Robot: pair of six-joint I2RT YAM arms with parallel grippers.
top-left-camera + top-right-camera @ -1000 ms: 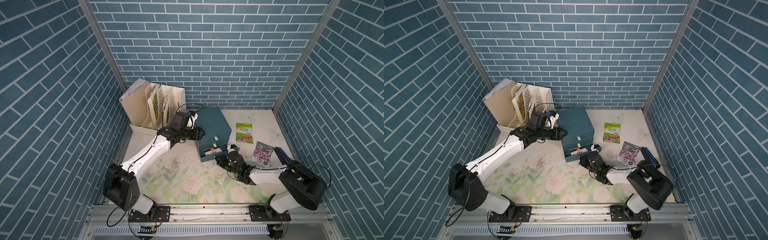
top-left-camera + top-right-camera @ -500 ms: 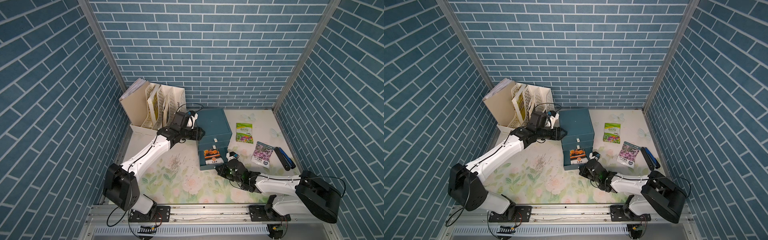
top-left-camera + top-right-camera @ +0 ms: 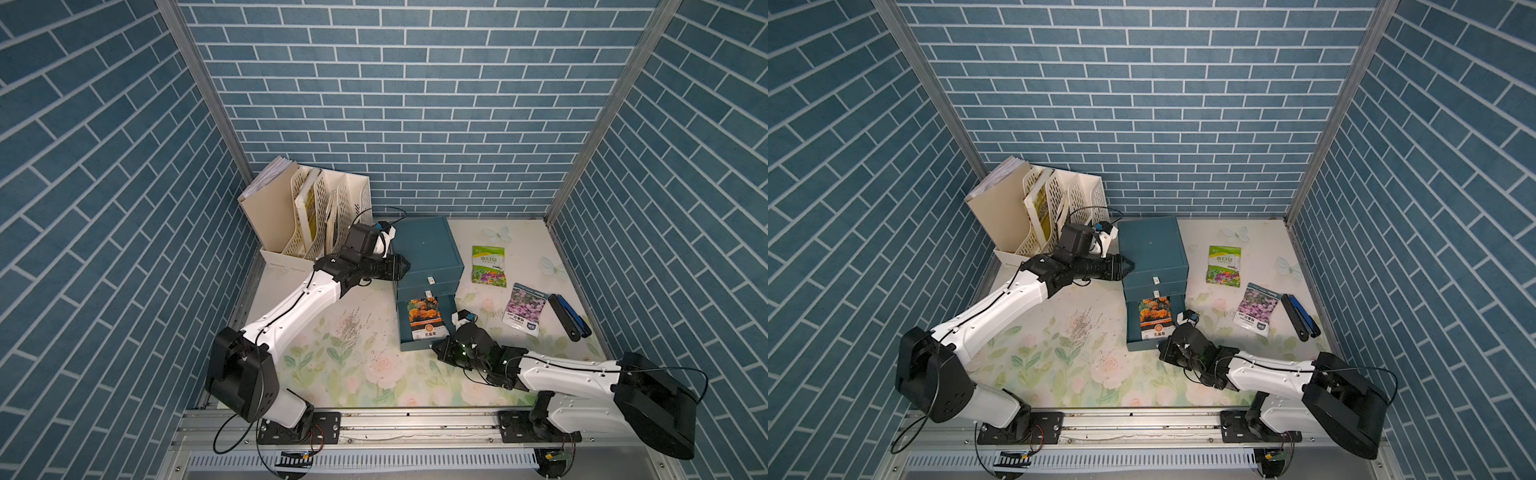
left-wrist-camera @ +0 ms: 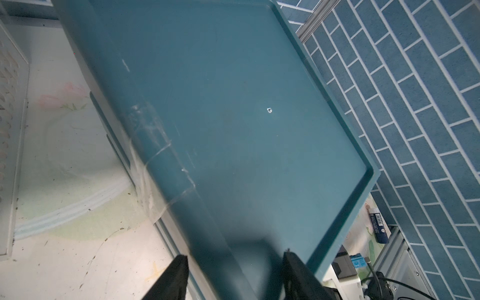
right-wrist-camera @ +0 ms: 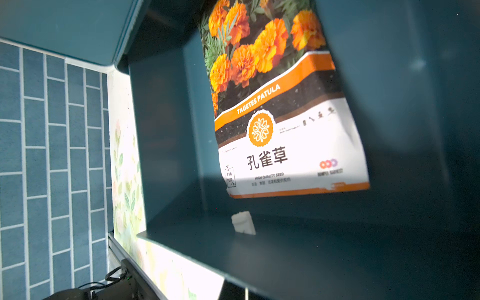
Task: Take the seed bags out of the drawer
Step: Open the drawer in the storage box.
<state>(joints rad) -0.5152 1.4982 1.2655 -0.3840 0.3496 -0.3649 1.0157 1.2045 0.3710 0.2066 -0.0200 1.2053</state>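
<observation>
The bottom drawer (image 3: 419, 348) of the teal cabinet (image 3: 426, 245) stands pulled out, and the black-white seed bag with orange marigolds (image 3: 424, 318) (image 5: 280, 117) lies flat inside it. The green-white bag (image 3: 489, 266) and the pink-purple bag (image 3: 524, 309) lie on the mat right of the cabinet. My right gripper (image 3: 438, 348) sits at the drawer's front right corner. Its fingers do not show in the right wrist view, and the white handle tab (image 5: 242, 223) looks free. My left gripper (image 3: 405, 268) (image 4: 233, 259) clamps the cabinet's left top edge.
A cream file organiser (image 3: 316, 216) with folders stands at the back left, close behind my left arm. A black and blue bar-shaped tool (image 3: 567, 318) lies near the right wall, beside the pink-purple bag. Brick-patterned walls close in three sides.
The right arm drew back toward the front and the drawer slid out with it, uncovering the marigold bag. The left arm stayed put on the cabinet.
</observation>
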